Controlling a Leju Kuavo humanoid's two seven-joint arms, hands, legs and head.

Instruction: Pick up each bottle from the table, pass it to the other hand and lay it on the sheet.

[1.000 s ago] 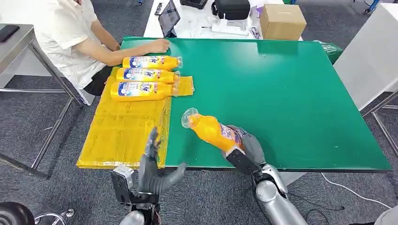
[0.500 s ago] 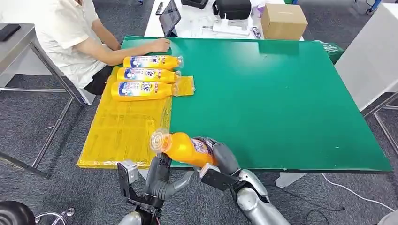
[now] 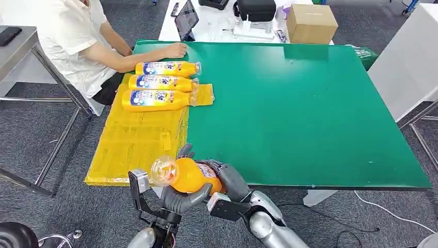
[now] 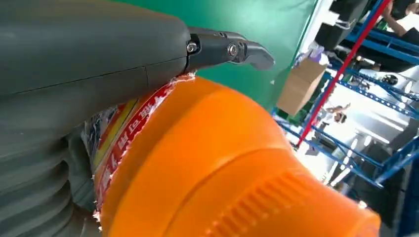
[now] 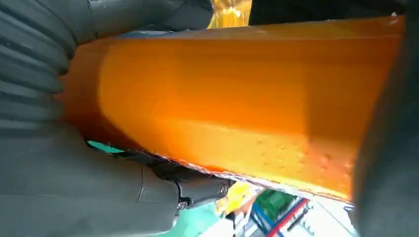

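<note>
An orange bottle with a clear cap hangs in the air just off the near edge of the green table, cap pointing left. My right hand grips its base end. My left hand wraps its middle from below, thumb under it and fingers behind. Close up, the bottle lies against my left hand, and the bottle sits in my right hand. The yellow sheet covers the table's left part. Three more orange bottles lie side by side at its far end.
A person in a white shirt sits at the table's far left, one hand resting on the table by the lying bottles. A cardboard box, a tablet and a black case stand on a white table behind.
My right hand has carried the bottle left and toward me, off the table's near edge. My left hand, open a second ago, has closed around the bottle.
</note>
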